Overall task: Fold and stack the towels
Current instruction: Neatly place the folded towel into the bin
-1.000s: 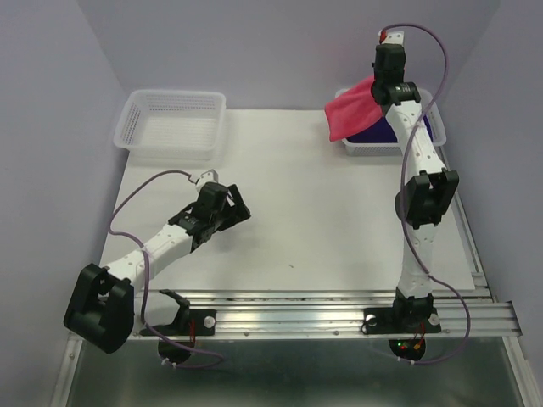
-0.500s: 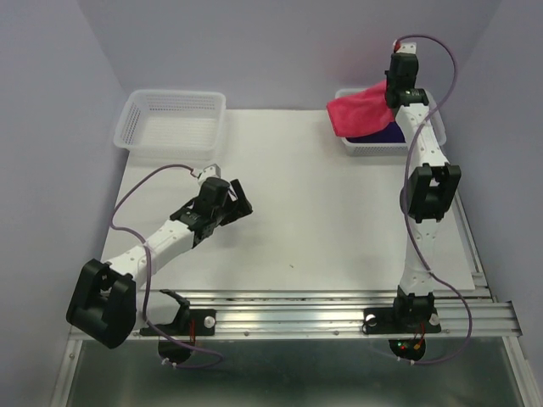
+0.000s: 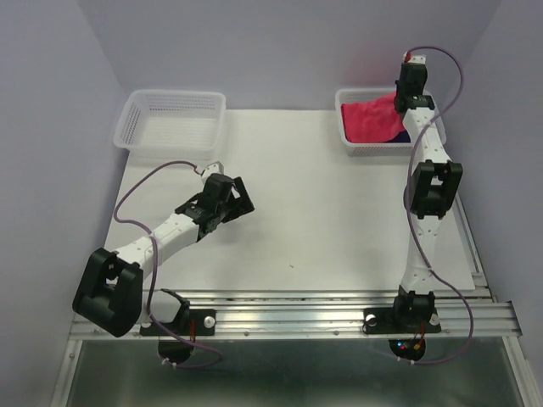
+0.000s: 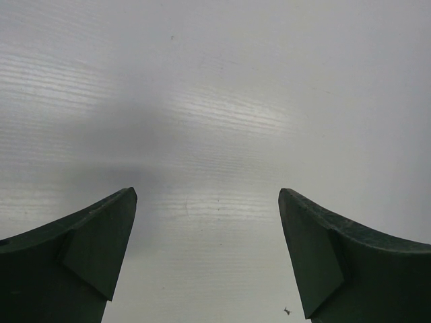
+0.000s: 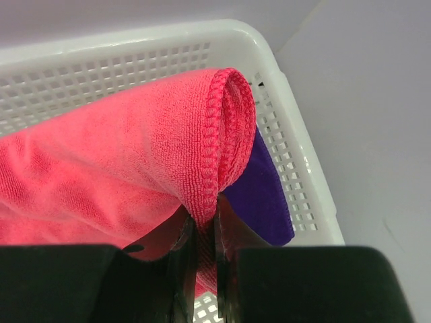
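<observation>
At the far left corner of the table (image 3: pixel 322 212) a white mesh basket (image 3: pixel 172 121) is seen. The left gripper (image 3: pixel 236 202) is held low over the white table surface, nearer the front than that basket and well apart from it. Its jaws are spread wide and nothing is held between them. In the left wrist view only the two dark green fingertips (image 4: pixel 94 256) and the table are shown.

At the far right corner a second basket (image 3: pixel 349 146) is set. The pink towel (image 3: pixel 371 121) is draped inside it and most of the basket floor is covered by it. The purple towel (image 3: pixel 407 136) is lying under the pink one, and only a patch is exposed at the right side of the basket, against the mesh wall.

The right gripper (image 5: pixel 205 225) is positioned over the right part of this basket, with the arm stretched far out. Its jaws are narrowed to a slit and the stitched hem of the pink towel is pinched between them. In the right wrist view the hem is seen looping up in a fold just past the fingertips. The purple towel is touched by the pink towel. Contact between the purple towel and the fingers cannot be told.
</observation>
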`<move>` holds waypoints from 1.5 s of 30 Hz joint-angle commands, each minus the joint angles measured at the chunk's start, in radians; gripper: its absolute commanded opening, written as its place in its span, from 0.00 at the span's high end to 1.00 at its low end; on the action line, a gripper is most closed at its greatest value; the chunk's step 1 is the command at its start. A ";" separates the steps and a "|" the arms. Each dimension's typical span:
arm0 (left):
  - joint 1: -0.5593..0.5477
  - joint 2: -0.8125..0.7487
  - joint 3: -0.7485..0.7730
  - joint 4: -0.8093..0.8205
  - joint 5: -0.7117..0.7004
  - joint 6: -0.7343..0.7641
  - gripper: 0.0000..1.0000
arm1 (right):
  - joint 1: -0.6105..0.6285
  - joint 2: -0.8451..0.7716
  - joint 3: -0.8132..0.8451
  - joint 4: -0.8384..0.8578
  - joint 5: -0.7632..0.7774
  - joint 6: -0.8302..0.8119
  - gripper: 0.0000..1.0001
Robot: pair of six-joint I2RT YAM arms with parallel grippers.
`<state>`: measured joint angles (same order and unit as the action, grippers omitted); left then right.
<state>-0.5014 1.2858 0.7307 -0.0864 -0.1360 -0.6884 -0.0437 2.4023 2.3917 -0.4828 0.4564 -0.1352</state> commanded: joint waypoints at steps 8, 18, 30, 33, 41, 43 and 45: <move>0.009 0.017 0.058 0.022 -0.005 0.018 0.01 | -0.025 0.037 0.030 0.084 0.005 -0.018 0.95; 0.008 0.014 0.056 0.024 0.001 0.021 0.01 | -0.033 0.049 0.015 0.115 0.059 -0.020 0.55; 0.008 -0.109 0.036 0.024 0.000 0.036 0.01 | -0.033 -0.178 -0.140 0.021 -0.039 0.184 0.00; 0.008 -0.187 0.021 0.022 -0.025 0.039 0.01 | -0.033 -0.297 -0.271 0.003 -0.079 0.276 0.00; 0.009 -0.427 -0.033 -0.048 -0.129 0.009 0.01 | 0.036 -0.836 -0.957 0.184 -0.196 0.514 0.00; 0.011 -0.486 -0.048 -0.100 -0.183 -0.023 0.01 | 0.042 -0.993 -1.164 0.213 -0.194 0.587 0.00; 0.009 -0.535 -0.059 -0.133 -0.209 -0.054 0.01 | 0.042 -1.107 -1.308 0.240 -0.206 0.635 0.00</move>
<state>-0.4953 0.8169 0.7021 -0.1364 -0.2443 -0.6922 -0.0109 1.4685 1.3148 -0.3286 0.2779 0.3412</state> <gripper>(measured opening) 0.986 0.999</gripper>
